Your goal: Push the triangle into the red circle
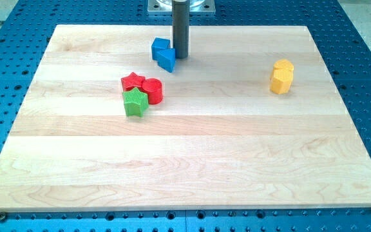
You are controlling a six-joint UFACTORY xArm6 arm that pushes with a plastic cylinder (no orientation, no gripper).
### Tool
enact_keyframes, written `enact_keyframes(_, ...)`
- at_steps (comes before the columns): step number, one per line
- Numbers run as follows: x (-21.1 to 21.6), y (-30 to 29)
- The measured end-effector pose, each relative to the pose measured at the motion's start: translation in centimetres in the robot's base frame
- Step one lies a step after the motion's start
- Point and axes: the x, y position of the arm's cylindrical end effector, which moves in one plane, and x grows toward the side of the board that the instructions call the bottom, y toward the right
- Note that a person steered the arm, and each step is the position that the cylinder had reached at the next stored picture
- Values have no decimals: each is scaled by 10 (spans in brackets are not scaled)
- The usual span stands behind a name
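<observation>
A blue triangle block (167,58) lies near the view's top centre, touching a blue cube (159,48) just up and left of it. My tip (181,56) stands right against the triangle's right side. The red circle block (153,90) lies below and a little left of the triangle, with a gap between them. A red star block (133,82) touches the circle's left side and a green star block (134,103) sits against it at lower left.
Two yellow blocks (281,76) sit together at the view's right, the upper one rounded, the lower one hexagonal. The wooden board (185,167) rests on a blue perforated table (366,77).
</observation>
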Motion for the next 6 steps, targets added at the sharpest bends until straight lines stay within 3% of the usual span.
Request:
enact_keyframes(2, 51, -29)
enact_keyframes(4, 19, -27)
enact_keyframes(5, 26, -53)
enact_keyframes(6, 61, -42)
